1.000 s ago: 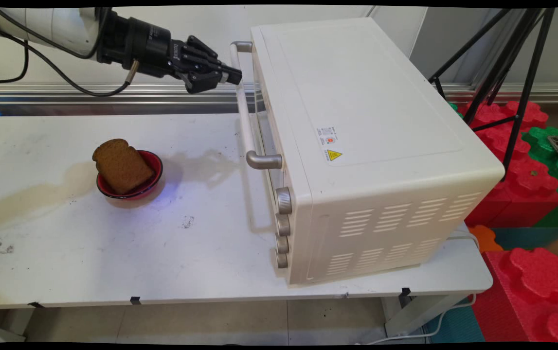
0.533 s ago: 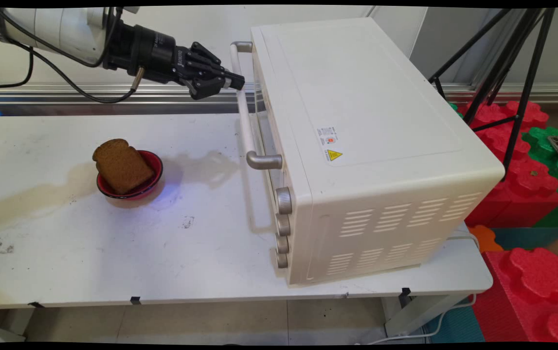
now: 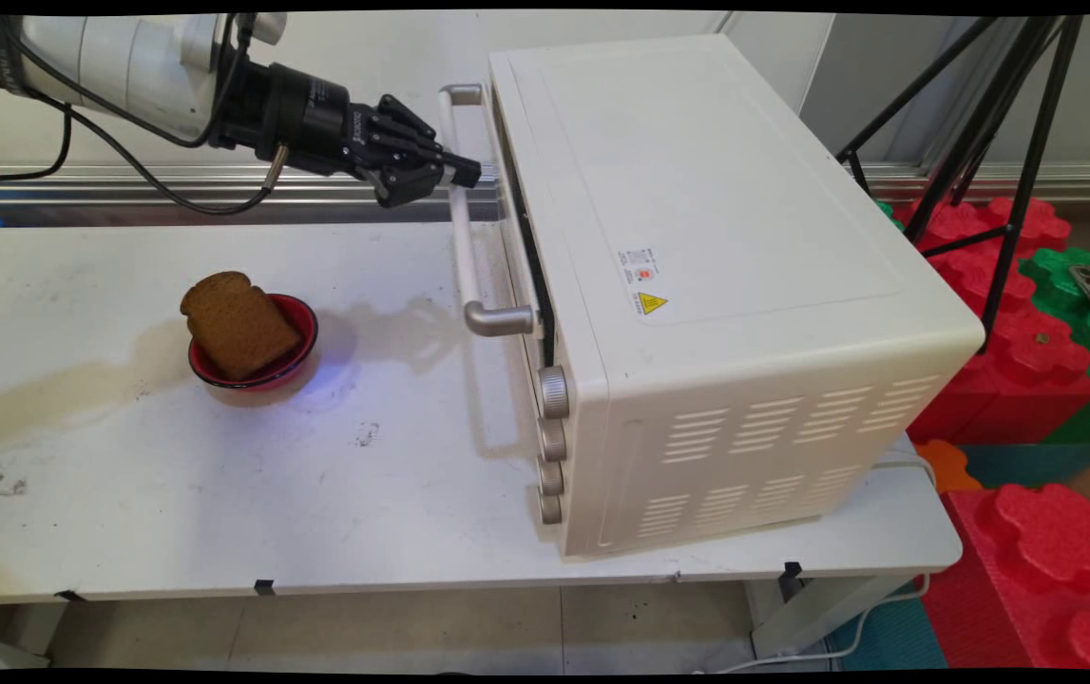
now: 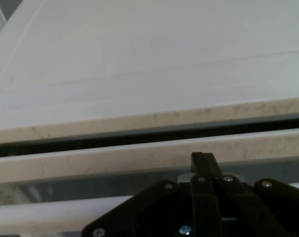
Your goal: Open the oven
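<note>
Where gripper (image 3: 465, 174) meets oven handle (image 3: 458, 204), bread (image 3: 239, 325) well apart.

White table (image 3: 221, 494), top scuffed and stained, a pale brownish smear toward its left side; small black tape tabs along the near edge. Behind it a pale wall (image 3: 392, 47) with a metal rail (image 3: 126, 180) running along its foot. At right, black tripod legs (image 3: 1001, 123) stand over stacked red and green foam blocks (image 3: 1020, 323); more red blocks (image 3: 1048, 560) lower right. Beneath the table, light tiled floor (image 3: 506, 627) with a white cable (image 3: 830, 646) trailing across it. Even, soft light, faint shadows.
</note>
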Robot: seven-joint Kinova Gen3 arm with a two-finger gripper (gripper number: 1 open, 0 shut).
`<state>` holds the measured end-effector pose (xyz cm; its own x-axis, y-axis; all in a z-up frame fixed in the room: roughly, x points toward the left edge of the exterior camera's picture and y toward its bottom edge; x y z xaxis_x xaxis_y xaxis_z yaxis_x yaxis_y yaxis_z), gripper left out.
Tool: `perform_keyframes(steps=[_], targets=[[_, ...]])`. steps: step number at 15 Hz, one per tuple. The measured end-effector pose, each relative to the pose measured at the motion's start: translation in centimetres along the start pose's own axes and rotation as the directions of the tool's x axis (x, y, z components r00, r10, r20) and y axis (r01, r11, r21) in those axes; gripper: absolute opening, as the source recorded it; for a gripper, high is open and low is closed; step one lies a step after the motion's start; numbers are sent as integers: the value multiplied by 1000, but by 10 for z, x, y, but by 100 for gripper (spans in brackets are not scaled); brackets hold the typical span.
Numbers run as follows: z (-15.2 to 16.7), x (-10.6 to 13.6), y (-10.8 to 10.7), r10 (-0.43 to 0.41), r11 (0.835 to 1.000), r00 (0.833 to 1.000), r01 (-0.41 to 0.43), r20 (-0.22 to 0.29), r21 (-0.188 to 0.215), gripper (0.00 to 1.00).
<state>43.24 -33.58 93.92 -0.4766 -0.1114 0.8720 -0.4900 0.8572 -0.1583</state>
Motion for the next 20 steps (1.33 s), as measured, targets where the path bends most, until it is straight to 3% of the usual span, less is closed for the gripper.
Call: perform_keyframes(steps=[13,20], targets=[[-29,-31,5,13,1000,995,-11,97,-26,0],[-41,-63,12,22,999,985,-17,170,-34,0]])
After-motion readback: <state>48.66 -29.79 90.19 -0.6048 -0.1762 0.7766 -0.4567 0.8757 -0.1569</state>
